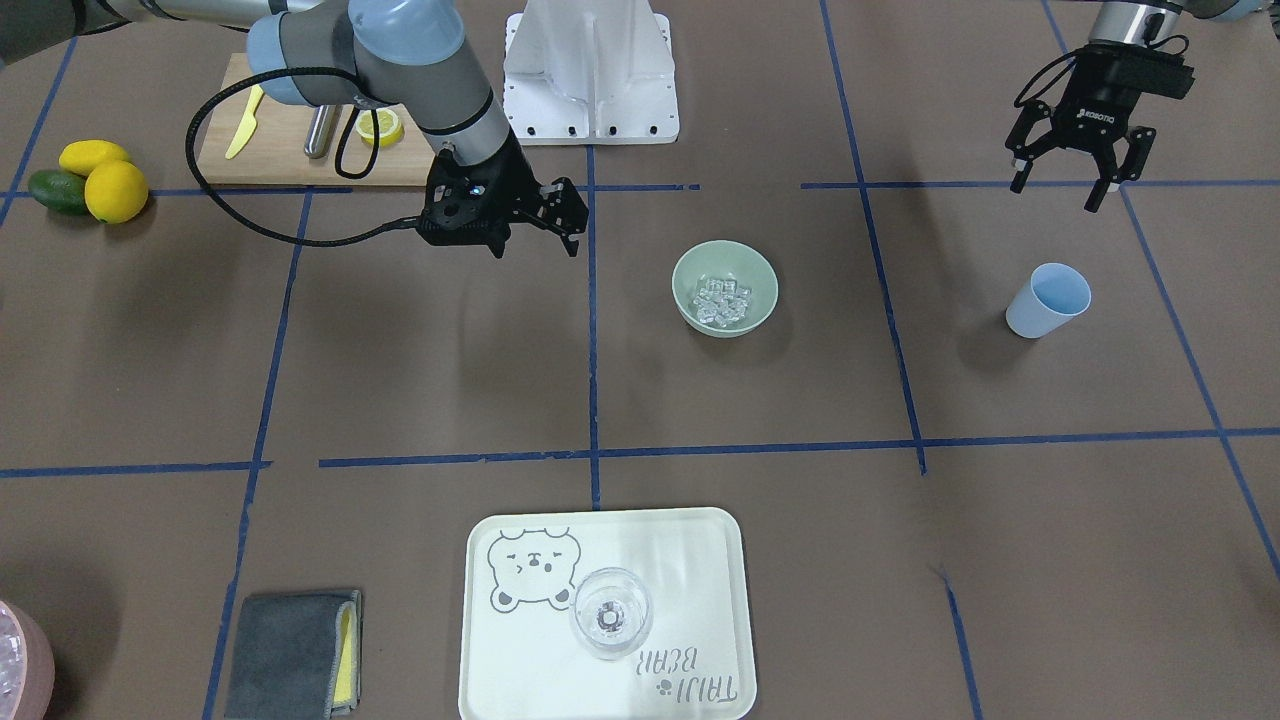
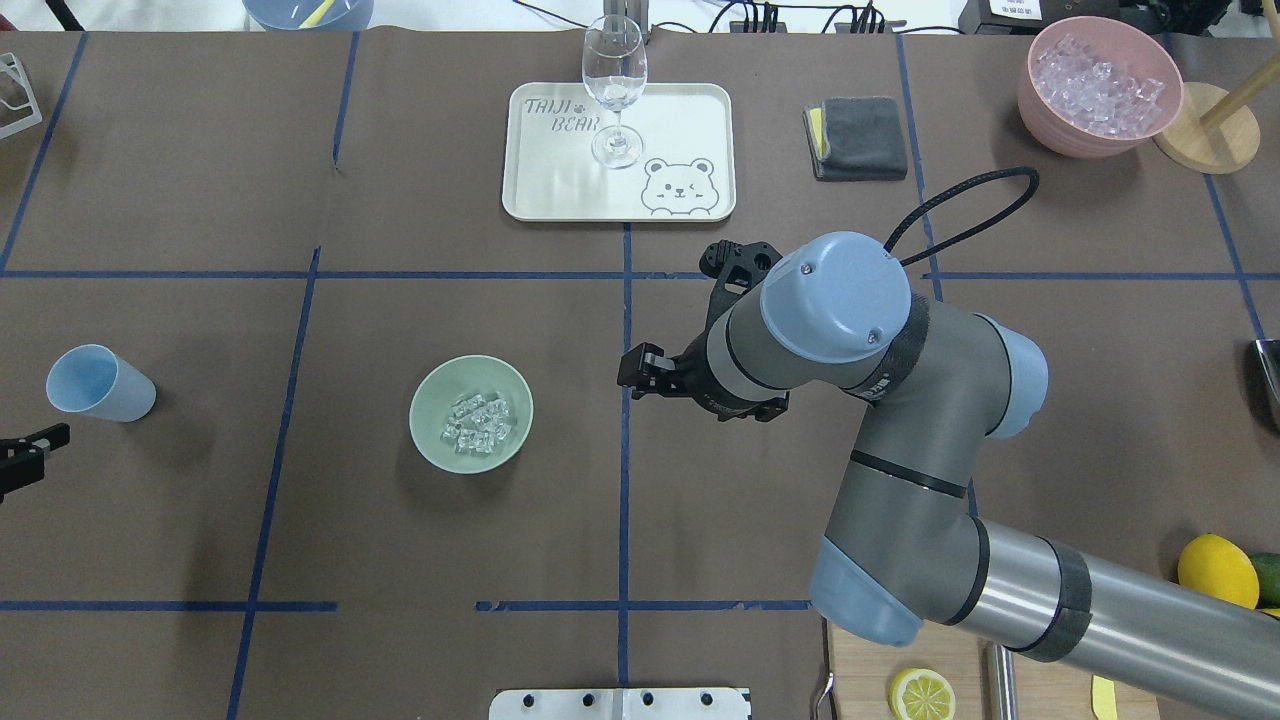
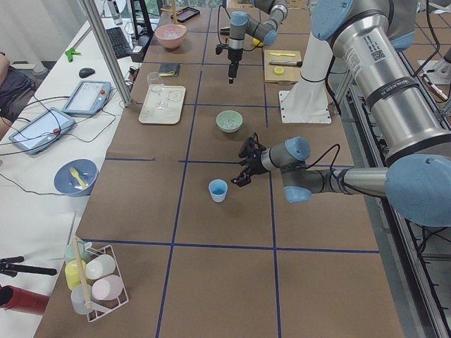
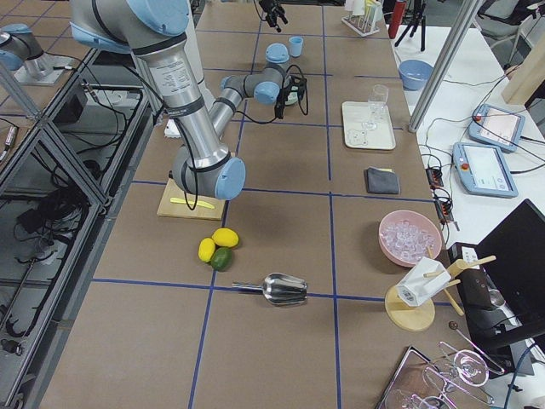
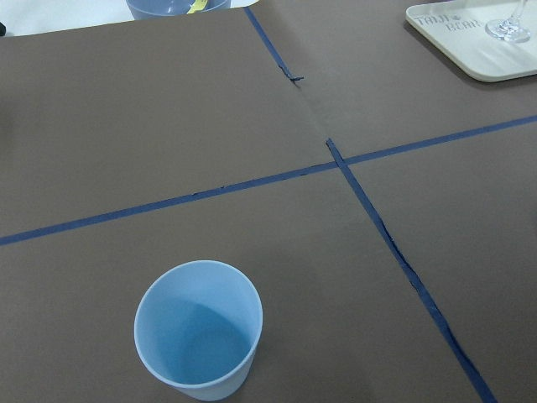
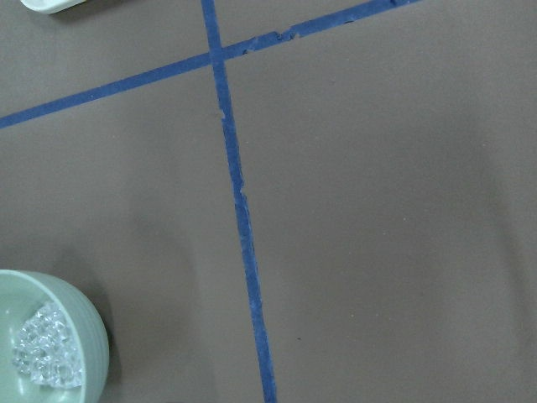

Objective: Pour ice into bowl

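Ice (image 1: pixel 723 301): small clear cubes, glassy and glinting, are lying in a loose heap at the bottom of the bowl.
Bowl (image 1: pixel 700 265): round, smooth and matte, pale sage-green, it is sitting upright on the surface between my two end effectors.
Left end effector (image 1: pixel 1057 195): I am holding it above the surface with its black fingers spread wide and nothing between them. It is hanging near the cup without touching it.
Right end effector (image 1: pixel 560 215): I am holding it tipped sideways off the surface, fingers parted and gripping nothing. It is pointing toward the bowl and well apart from it, with a blue tape line running between them.
Cup (image 1: pixel 1047 300): light blue, smooth-walled and tapered, it is standing upright and empty, well apart from the bowl on my left.
Surface (image 1: pixel 400 350): flat, dull brown paper is covering it, with blue tape lines crossing it in a grid.
Tray (image 1: pixel 720 540): cream, rectangular with rounded corners and a printed bear outline, it is lying flat on the far side.
Glass (image 1: pixel 611 612): clear and stemmed, it is standing upright on the tray.
Pink container (image 2: pixel 1040 100): round and smooth, it is holding a heap of clear cubes at my far right.
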Tool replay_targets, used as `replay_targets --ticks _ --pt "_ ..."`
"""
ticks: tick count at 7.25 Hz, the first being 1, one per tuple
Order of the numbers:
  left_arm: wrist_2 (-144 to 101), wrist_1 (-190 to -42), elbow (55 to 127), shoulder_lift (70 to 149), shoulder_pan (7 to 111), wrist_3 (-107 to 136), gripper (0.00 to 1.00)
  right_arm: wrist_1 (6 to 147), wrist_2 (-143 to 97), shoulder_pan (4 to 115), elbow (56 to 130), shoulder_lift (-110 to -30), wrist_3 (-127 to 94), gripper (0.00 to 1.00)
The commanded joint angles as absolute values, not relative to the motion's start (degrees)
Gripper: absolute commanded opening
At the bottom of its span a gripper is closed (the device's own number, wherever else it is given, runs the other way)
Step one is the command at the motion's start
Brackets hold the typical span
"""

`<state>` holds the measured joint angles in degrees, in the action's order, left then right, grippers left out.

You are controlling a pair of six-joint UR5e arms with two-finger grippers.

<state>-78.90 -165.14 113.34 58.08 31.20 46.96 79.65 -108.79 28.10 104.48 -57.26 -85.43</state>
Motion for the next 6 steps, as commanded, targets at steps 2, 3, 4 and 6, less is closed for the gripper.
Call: replay_targets --ticks 2,3,4,6 --pt "-93.0 -156.7 113.3 64.5 43.4 34.0 1.00 79.9 -106.7 26.8 102.4 -54.6 -85.5 1.00" --pt "-97.5 -149.4 113.2 69.0 50.5 27.8 1.00 79.9 -106.5 26.7 100.5 -52.8 -85.5 1.00" --pt "-101.0 -145.6 113.1 71.3 55.0 23.2 1.00 79.9 -106.5 26.4 99.1 -51.2 -85.7 1.00" --pt "-109.9 -138.9 110.7 75.4 65.0 14.1 1.00 79.9 -105.9 26.3 93.1 -45.5 -85.7 1.00"
